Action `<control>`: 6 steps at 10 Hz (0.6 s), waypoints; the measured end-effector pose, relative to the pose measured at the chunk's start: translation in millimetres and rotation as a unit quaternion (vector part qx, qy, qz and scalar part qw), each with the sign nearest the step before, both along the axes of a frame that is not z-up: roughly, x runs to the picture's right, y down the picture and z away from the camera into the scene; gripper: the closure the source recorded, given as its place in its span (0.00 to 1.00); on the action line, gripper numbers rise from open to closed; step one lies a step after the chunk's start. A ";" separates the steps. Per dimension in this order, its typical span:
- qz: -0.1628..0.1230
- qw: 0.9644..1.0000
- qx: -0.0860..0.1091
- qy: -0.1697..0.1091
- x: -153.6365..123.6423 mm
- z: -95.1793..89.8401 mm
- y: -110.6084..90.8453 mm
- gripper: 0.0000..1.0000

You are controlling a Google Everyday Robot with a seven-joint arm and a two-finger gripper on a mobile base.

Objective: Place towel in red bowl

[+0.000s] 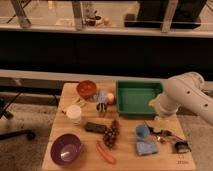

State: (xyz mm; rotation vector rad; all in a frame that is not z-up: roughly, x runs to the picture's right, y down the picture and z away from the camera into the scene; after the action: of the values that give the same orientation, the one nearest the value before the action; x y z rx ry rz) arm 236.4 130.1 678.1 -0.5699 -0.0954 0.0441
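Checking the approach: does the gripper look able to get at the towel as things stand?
Probably yes. The gripper, open and empty, is near the blue cup; the towel lies uncovered by the red bowl, though an orange fruit and metal cup crowd it.

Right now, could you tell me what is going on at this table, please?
The robot's arm reaches over the right side of the table. Its pincer is open and empty, well above the table, up and to the right of the blue cup. The towel lies untouched farther back, between the red bowl and the green tray. It is not yet in the bowl.
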 end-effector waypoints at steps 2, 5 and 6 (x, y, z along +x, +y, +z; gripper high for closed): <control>0.002 1.000 -0.001 -0.008 -13.8 0.2 3.8 0.20; 0.001 1.000 -0.003 -0.017 -37.8 2.0 9.0 0.20; 0.000 1.000 -0.003 -0.020 -47.5 2.8 9.2 0.20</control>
State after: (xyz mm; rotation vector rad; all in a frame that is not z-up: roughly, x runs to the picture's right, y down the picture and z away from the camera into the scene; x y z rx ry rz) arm 188.8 139.3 680.9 -0.5763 -0.1344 0.0321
